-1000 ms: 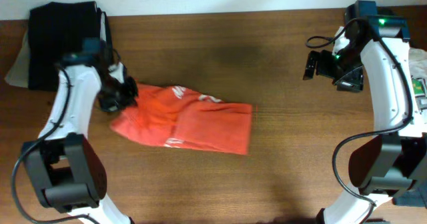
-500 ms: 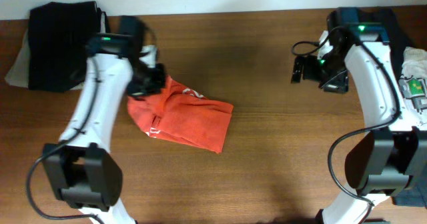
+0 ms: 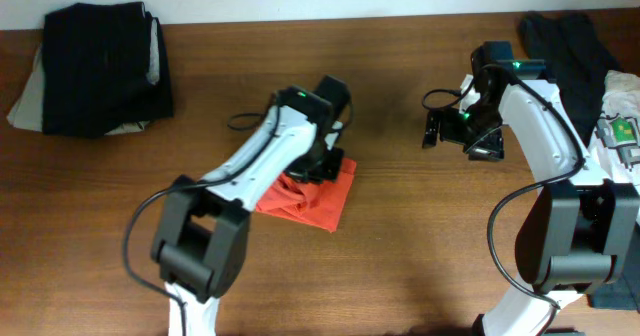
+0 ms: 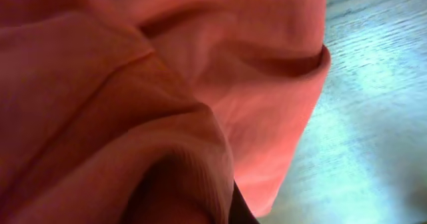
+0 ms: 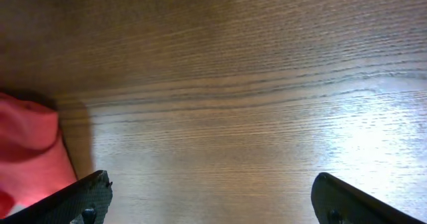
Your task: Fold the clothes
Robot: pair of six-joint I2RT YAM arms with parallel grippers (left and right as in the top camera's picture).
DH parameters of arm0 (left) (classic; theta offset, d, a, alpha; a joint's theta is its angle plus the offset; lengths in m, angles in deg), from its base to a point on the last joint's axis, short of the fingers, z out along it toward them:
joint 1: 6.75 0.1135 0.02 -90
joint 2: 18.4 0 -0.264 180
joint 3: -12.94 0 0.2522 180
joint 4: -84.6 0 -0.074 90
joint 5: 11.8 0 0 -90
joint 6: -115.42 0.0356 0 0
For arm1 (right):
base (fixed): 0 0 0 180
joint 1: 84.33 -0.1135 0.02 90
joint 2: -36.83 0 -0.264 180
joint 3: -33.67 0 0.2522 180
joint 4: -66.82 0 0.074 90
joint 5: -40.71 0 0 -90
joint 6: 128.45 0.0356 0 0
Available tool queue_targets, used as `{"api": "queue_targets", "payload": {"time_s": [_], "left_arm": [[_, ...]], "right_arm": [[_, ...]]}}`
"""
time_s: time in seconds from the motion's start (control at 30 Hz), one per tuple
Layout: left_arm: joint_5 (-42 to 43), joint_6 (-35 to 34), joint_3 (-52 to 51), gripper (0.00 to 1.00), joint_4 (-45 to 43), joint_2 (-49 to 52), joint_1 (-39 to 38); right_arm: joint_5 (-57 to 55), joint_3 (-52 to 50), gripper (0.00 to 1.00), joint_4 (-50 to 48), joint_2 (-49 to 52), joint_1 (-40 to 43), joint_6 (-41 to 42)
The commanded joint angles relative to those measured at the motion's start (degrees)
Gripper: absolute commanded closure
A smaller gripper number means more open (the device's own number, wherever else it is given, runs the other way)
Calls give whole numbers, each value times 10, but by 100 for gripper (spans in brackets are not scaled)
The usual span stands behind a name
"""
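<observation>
The red-orange T-shirt [image 3: 312, 200] lies bunched in a small heap at the table's middle. My left gripper [image 3: 322, 164] sits on its far edge and is shut on the fabric. In the left wrist view the T-shirt [image 4: 167, 84] fills nearly the whole frame and hides the fingers. My right gripper [image 3: 431, 133] is open and empty above bare wood, to the right of the heap. In the right wrist view its fingers [image 5: 213, 204] are wide apart, with a corner of the T-shirt [image 5: 27, 157] at the left edge.
A folded dark garment [image 3: 95, 66] lies on a pale one [image 3: 28, 106] at the back left. A loose dark grey garment [image 3: 565, 41] and a white one [image 3: 622, 88] lie at the back right. The wooden table [image 3: 420, 266] shows around the heap.
My left gripper has swung from the left side to the table's middle, dragging the T-shirt along and bunching it smaller. The right gripper has moved slightly left.
</observation>
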Motion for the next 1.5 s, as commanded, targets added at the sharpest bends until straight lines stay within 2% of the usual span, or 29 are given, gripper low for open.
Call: {"api": "queue_targets", "payload": {"time_s": [0.0, 0.03, 0.07, 0.1, 0.17, 0.3, 0.47, 0.67, 0.83, 0.93, 1.03, 1.2, 1.3, 1.47], "left_arm": [[0, -8, -3, 99, -10, 24, -27], [0, -8, -3, 90, -12, 29, -34], [0, -8, -3, 66, -13, 30, -38], [0, -8, -3, 35, -13, 30, -42], [0, -8, -3, 28, -13, 30, -44], [0, 1, 14, 29, -8, 28, -44], [1, 16, 88, 32, 10, 22, -45], [1, 34, 146, 32, -8, 22, -50], [51, 64, 177, 32, 3, 22, -50], [10, 35, 213, 36, 53, 18, -35], [-30, -2, 273, 36, 132, 9, 18], [-30, -41, 294, 36, 213, 6, 105], [1, -47, 274, 36, 220, 7, 128], [92, -74, 209, 37, 167, 7, 120]], "right_arm": [[22, -3, 1, -2, -2, -4, -2], [22, -3, 1, -2, -2, -4, -2], [22, -3, 1, -2, -2, -4, -2], [22, -3, 1, -2, -2, -4, -2], [22, -3, 1, -2, -2, -4, -2], [22, -3, 1, -4, -2, -5, -2], [24, -3, 1, -12, -2, -5, -2], [23, -7, 1, -19, -2, -5, -2], [23, -12, 1, -29, -2, -5, -2], [21, -12, 1, -29, -2, -5, -2], [17, -12, 1, -31, -2, -4, -2], [17, -12, 1, -46, -2, -4, -2], [17, -12, 1, -52, -2, -4, -2], [17, -12, 1, -53, -2, -4, -2]]}}
